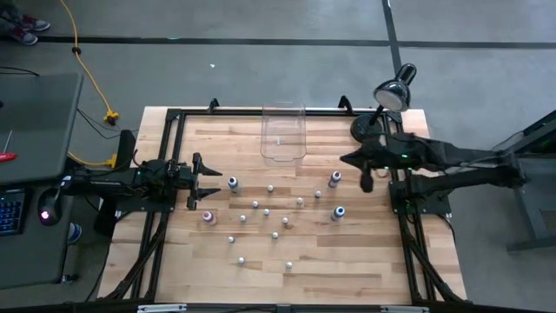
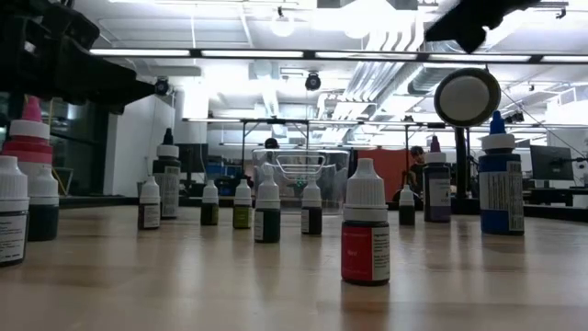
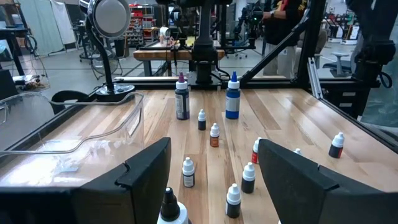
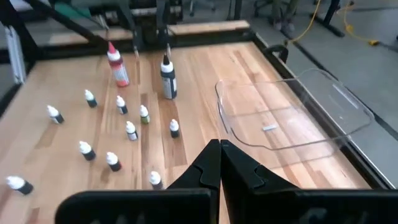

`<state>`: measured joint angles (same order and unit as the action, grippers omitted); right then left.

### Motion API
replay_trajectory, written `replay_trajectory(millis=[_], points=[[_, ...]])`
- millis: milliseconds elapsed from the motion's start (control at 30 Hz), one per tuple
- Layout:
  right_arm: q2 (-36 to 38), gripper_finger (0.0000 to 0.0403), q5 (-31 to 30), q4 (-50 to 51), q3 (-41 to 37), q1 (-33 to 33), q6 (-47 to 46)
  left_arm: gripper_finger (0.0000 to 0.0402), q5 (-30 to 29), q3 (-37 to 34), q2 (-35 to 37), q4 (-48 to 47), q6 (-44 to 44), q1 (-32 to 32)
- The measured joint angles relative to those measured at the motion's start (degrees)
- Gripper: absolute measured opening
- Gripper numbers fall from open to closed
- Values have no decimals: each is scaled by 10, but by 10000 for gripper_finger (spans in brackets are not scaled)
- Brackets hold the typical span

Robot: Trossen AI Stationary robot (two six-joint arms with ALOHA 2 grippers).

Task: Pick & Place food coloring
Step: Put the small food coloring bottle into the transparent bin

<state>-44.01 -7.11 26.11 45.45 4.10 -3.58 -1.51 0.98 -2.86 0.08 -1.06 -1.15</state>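
Food coloring bottles (image 1: 270,214) stand scattered across mid table (image 1: 347,261), upright, none held, none in the clear bin (image 1: 283,135) at upper centre. Left gripper (image 1: 207,179) at frame left, just beside the black-capped bottle (image 1: 233,183), fingers spread wide, empty. Right gripper (image 1: 346,159) at upper right near the lamp (image 1: 393,91), fingers pressed together, holding nothing.

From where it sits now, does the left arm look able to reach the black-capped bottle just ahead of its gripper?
Probably yes: the left gripper is open, the black-capped bottle stands just ahead of its fingers, and nothing lies between them.
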Motion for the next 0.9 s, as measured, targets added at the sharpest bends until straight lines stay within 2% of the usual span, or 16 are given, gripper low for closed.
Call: replay_trajectory(millis=[167,333,733,900], points=[[-100,0,1,31,56,0,2,239,0,0,0,0,0,0],[-186,0,32,91,97,0,-5,239,0,0,0,0,0,0],[-320,0,117,152,146,0,50,239,0,0,0,0,0,0],[-376,0,125,191,194,0,100,239,0,0,0,0,0,0]])
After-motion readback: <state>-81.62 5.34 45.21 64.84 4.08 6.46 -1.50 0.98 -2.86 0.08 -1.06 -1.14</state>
